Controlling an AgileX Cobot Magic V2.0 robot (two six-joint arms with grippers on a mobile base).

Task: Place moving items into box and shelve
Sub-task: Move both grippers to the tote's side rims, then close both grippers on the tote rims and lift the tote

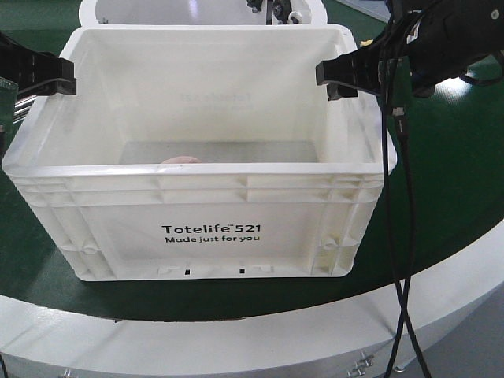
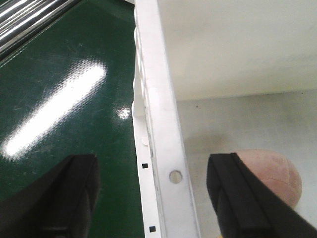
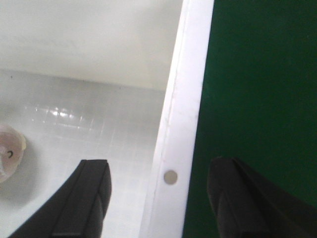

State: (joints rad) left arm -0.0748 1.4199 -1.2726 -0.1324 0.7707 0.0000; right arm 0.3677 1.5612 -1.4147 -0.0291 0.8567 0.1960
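Note:
The box [image 1: 213, 228], a large white crate printed "Totelife 521", stands on the green table top. One of the moving items [image 1: 181, 159], a brownish-pink lump, lies on its floor near the front wall; it also shows as the lump [image 2: 280, 173] and as a pale lump [image 3: 10, 153]. My left gripper [image 1: 63, 79] is open over the box's left rim [image 2: 163, 148], one finger outside, one inside. My right gripper [image 1: 335, 79] is open over the right rim [image 3: 183, 124] in the same way. Neither touches the rim.
A second white container [image 1: 106, 12] stands right behind the box. Black cables [image 1: 394, 236] hang from the right arm past the box's right front corner. The table's curved white edge [image 1: 236, 339] runs close in front. Metal rails [image 2: 25, 20] lie beyond the left side.

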